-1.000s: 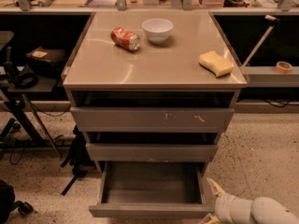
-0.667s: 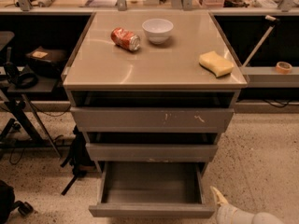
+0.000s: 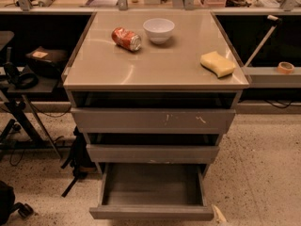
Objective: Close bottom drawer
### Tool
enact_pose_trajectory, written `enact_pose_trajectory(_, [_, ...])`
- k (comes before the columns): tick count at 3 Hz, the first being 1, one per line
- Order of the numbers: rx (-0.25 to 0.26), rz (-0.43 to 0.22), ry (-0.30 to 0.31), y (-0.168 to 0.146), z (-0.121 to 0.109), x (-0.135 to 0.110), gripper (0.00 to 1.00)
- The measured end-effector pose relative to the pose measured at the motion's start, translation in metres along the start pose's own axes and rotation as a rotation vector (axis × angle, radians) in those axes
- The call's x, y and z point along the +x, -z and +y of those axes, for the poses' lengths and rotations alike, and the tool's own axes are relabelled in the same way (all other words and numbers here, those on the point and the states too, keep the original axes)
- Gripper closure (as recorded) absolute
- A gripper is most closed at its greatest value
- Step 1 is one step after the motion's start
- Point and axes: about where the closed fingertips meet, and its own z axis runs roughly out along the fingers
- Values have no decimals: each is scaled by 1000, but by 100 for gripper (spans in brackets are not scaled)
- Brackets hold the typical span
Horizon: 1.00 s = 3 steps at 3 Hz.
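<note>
Only a pale sliver of the gripper [image 3: 219, 215] shows, at the bottom edge of the view, low over the floor [image 3: 263, 164] and just beside the right front corner of the bottom drawer [image 3: 151, 213]. It is spread open, but so little of it is in sight that I cannot tell whether it touches the panel. Its low place by that corner suits the job: the front is flat and has no handle, so a push on its face is likely the only way to send it in. The bottom drawer stands pulled well out of the cabinet, its shallow box bare inside, its front panel along the lower edge of the view; the closing is not yet done. Above it the middle drawer [image 3: 153, 153] juts out a little, and the top drawer [image 3: 153, 120], with white scratches toward its right end, juts a little too, so neither blocks the path. On the cabinet top [image 3: 155, 65] a red can [image 3: 126, 38] lies on its side near the back edge, a white bowl [image 3: 158, 29] sits upright just beside it, and a yellow sponge [image 3: 217, 63] rests near the right edge. All three are well apart from the work below, though a hard shove might set the can rolling.
</note>
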Motion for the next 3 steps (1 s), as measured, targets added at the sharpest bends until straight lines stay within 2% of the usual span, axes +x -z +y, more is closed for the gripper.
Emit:
enact_pose_trajectory(1, [-20, -16, -57, -19, 28, 33, 0])
enact_pose_trajectory(3, [-20, -16, -57, -17, 27, 30, 0])
